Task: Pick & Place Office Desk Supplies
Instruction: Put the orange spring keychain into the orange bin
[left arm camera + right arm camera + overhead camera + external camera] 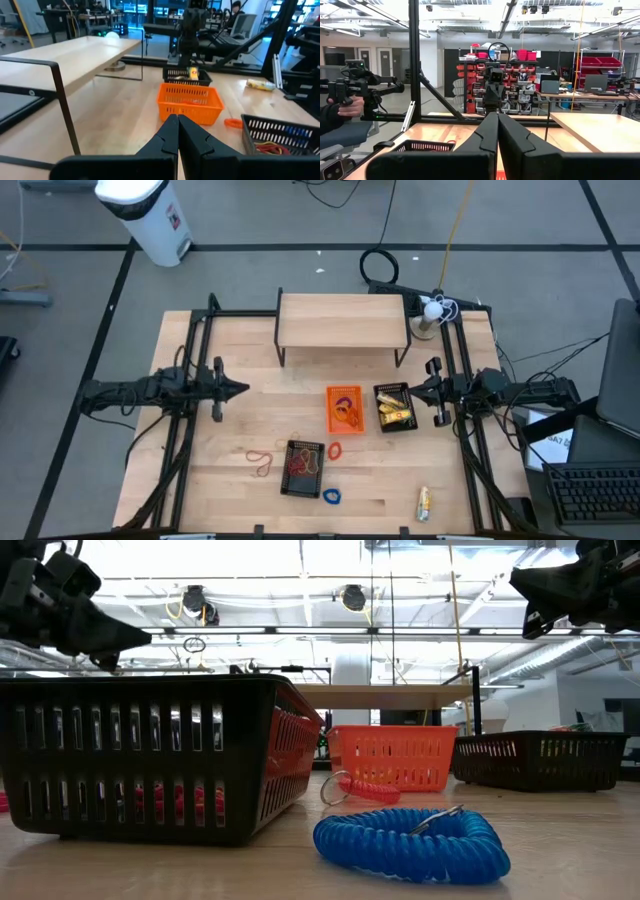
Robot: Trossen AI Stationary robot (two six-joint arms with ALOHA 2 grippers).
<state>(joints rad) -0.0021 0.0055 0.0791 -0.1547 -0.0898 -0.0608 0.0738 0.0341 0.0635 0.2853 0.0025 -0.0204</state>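
Three small baskets stand mid-table: an orange one [344, 409] holding rubber bands, a black one [395, 407] holding yellow packets, and a nearer black one [303, 468] holding red bands. Loose on the wood lie thin rubber-band loops [262, 460], a red coil ring [335, 450], a blue coil ring [331, 496] and a yellow packet [423, 502]. My left gripper [245, 389] is shut, empty and level at the table's left, pointing at the baskets. Beside the yellow-packet basket at the right, my right gripper [412, 389] is shut and empty too.
A low wooden shelf [343, 320] on black legs stands at the table's far side. Black frame rails [190, 370] run along both sides. In the right wrist view, a person's hand [345, 107] holds a control arm beyond the table.
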